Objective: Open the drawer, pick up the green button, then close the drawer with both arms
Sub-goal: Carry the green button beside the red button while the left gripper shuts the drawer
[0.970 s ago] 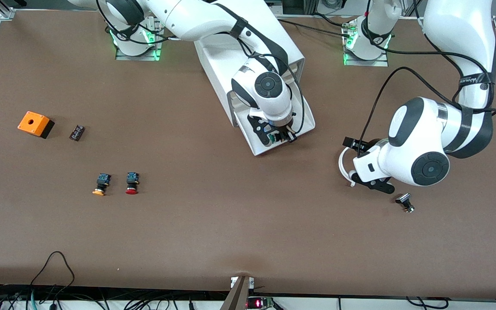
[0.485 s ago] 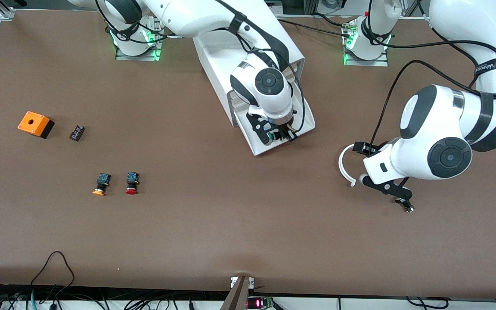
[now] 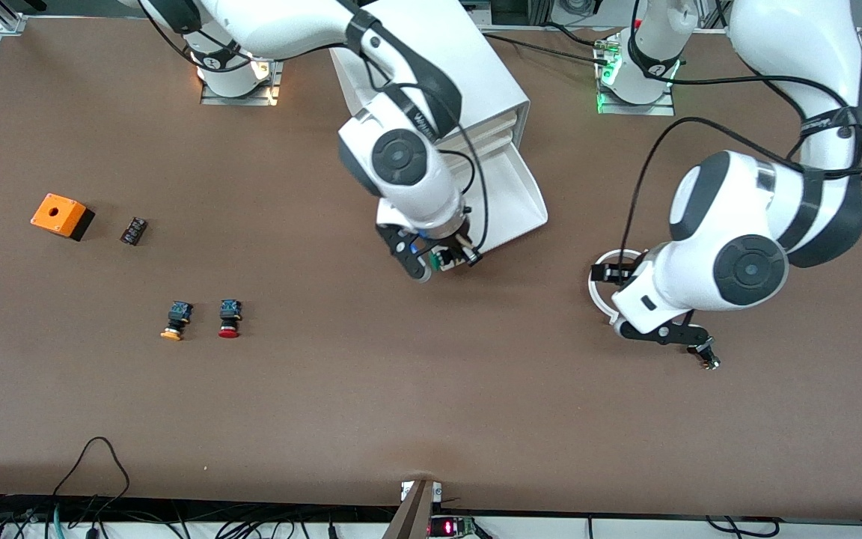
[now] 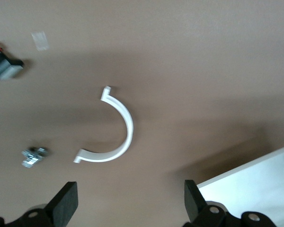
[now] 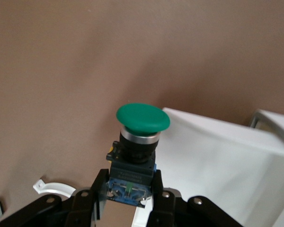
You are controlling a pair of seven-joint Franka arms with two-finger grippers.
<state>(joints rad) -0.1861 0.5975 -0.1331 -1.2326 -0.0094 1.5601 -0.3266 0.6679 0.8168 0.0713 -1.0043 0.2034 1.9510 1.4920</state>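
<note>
Lowest in the front view, right of centre, a small black part with a metal tip (image 3: 706, 356) lies on the brown table (image 3: 416, 404), just beside the left gripper (image 3: 663, 332). The left wrist view shows this gripper's two black fingers (image 4: 66, 204) spread wide apart with nothing between them, hovering over a white C-shaped ring (image 3: 597, 288) that lies flat on the table; a small metal piece (image 4: 34, 157) lies near the ring there.

In the lower left of the front view an orange-capped button (image 3: 174, 320) and a red-capped button (image 3: 230, 318) lie side by side. Higher up at the left edge sit an orange box (image 3: 61, 215) and a small dark block (image 3: 132, 230).

At the centre of the front view, the right gripper (image 3: 438, 258) hangs over the table just in front of the open drawer (image 3: 517, 198). It is clamped on the green button (image 5: 142, 118): in the right wrist view the fingers pinch its blue rear part, with the black body and round green cap standing clear of them. The button is held in the air, out of the drawer.

The drawer stands pulled out of the white cabinet (image 3: 438, 67) at the upper centre, its tray sloping toward the camera. The arm bases stand along the top edge.
</note>
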